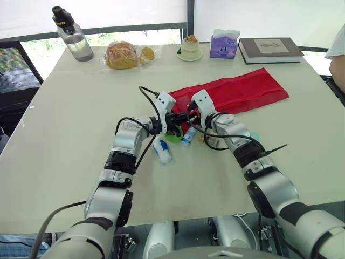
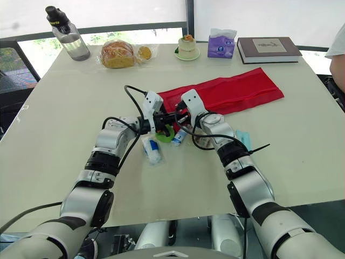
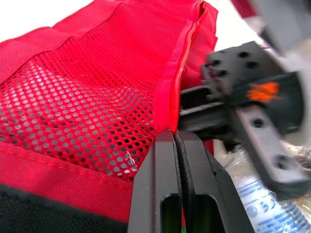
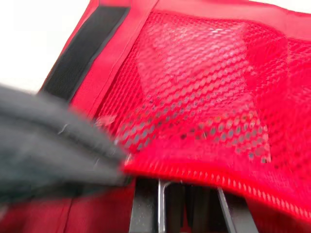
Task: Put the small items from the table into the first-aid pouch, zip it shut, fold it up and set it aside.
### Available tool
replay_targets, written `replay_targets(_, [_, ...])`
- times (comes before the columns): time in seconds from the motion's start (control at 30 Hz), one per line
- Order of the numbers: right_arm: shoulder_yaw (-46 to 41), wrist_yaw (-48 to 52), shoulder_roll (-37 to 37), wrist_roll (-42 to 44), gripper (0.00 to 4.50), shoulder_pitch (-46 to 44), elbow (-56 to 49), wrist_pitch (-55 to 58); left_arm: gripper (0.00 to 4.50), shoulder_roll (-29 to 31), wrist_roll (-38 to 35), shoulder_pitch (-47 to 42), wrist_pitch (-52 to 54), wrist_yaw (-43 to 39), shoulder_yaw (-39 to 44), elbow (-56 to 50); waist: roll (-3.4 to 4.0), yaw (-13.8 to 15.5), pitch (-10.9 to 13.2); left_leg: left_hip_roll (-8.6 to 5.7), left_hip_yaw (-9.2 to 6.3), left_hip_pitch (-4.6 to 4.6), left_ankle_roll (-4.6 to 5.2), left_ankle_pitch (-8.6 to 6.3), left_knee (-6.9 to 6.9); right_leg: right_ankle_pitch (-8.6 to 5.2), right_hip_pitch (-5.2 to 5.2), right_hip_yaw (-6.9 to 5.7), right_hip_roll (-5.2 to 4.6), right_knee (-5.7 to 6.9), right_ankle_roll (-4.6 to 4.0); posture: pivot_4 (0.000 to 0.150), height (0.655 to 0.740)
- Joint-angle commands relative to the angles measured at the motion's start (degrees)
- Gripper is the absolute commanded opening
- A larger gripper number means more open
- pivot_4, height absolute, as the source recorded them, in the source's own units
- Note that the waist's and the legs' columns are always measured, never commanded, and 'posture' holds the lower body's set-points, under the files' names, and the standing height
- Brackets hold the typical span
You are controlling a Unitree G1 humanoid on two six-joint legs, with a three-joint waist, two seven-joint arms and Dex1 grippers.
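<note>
Red mesh pouch (image 1: pixel 237 91) lies unfolded flat on the counter (image 1: pixel 81 118), around the middle. Its long axis runs from the near end by the hands up and rightward toward the book (image 1: pixel 269 49). The mesh side faces up and the zipper edge is raised at the near end.

Both arms reach forward and bend inward, meeting at the pouch's near end. Left hand (image 3: pixel 176 138) is pressed together, pinching the red zipper edge. Right hand (image 1: pixel 187 116) sits just opposite at the same edge; it is closed, pinching the red fabric.

Loose small items lie just under and beside the hands:
- green ring (image 1: pixel 173 137)
- white-and-blue tube (image 1: pixel 163 151)
- small blue-white packet (image 1: pixel 188 136)
- teal packet (image 2: pixel 243 139) by the right forearm

Along the far edge stand a water bottle (image 1: pixel 73 38), bagged bread (image 1: pixel 121 54), a cupcake on a saucer (image 1: pixel 190 47) and a purple tissue pack (image 1: pixel 224 44). A person's white sleeve (image 1: pixel 337 43) shows at the right edge.
</note>
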Motion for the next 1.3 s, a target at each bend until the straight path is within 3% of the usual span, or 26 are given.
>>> replay_targets(0.03, [-2.98, -0.97, 1.54, 1.23, 0.07, -2.79, 2.29, -4.73, 0.0, -0.01, -0.28, 0.13, -0.02, -1.13, -0.91, -2.05, 0.0, -0.01, 0.0, 0.0, 0.0, 0.0, 0.0, 0.0, 0.0, 0.0, 0.0, 0.0, 0.0, 0.0, 0.0, 0.15, 0.74])
replay_targets(0.2, [-3.97, 1.31, 0.91, 1.72, 0.07, -0.46, -0.88, -4.37, 0.0, 1.31, -0.02, -0.41, -1.12, -0.25, 0.58, -0.33, 0.01, -0.07, 0.01, 0.0, -0.01, 0.01, 0.0, 0.0, 0.0, 0.0, 0.0, 0.0, 0.01, 0.03, 0.0, 0.15, 0.74])
replay_targets(0.33, [-2.99, 5.34, -1.68, 2.07, 0.07, 3.44, -9.26, -1.41, 0.0, 2.31, 0.23, -1.86, -2.65, 0.96, 1.87, 2.41, 0.02, 0.0, 0.01, 0.01, -0.01, 0.0, 0.0, 0.0, -0.01, 0.0, -0.01, 0.0, 0.01, 0.02, 0.0, 0.15, 0.74])
replay_targets(0.67, [-3.88, 14.13, -12.92, 9.2, 0.07, 23.87, -51.37, 8.8, 0.0, 10.24, 1.16, -2.71, -5.43, -0.59, 3.77, 7.08, 0.03, -0.07, 0.02, 0.02, -0.07, -0.02, 0.0, 0.0, -0.03, -0.01, -0.01, -0.07, 0.03, -0.01, 0.0, 0.15, 0.74])
replay_targets(0.87, [-8.63, 15.31, -18.0, 15.41, 0.07, 34.65, -67.96, 10.38, 0.0, 17.0, 1.56, -0.07, -6.01, -2.4, 4.94, 7.89, 0.03, -0.07, 0.02, 0.03, -0.02, 0.0, 0.01, 0.0, -0.02, -0.02, 0.0, -0.03, 0.04, -0.01, 0.01, 0.15, 0.74])
replay_targets(0.97, [-11.25, 16.21, -20.53, 18.93, 0.92, 39.15, -73.69, 10.84, 0.0, 19.71, 1.68, 1.16, -6.27, -2.44, 5.93, 8.27, 0.02, 0.04, 0.02, 0.04, -0.03, 0.0, 0.01, 0.0, -0.01, -0.02, 0.0, -0.04, 0.04, -0.01, 0.01, 0.15, 0.74])
replay_targets(1.2, [-21.35, 18.99, -27.95, 34.0, 4.46, 47.49, -82.69, 17.71, 0.0, 24.67, 2.73, 4.22, -8.12, -1.56, 7.58, 10.48, 0.01, 0.12, 0.02, 0.05, 0.03, -0.01, 0.01, 0.0, 0.01, -0.02, 0.01, 0.0, 0.01, -0.05, 0.01, 0.15, 0.74])
replay_targets(1.3, [-25.17, 20.4, -32.13, 39.06, 4.46, 49.24, -84.71, 19.24, 0.0, 26.05, 2.82, 5.62, -8.11, -0.98, 8.68, 10.59, 0.01, 0.15, 0.02, 0.06, 0.02, 0.01, 0.01, 0.0, 0.01, -0.03, 0.01, 0.01, 0.02, -0.04, 0.01, 0.15, 0.74])
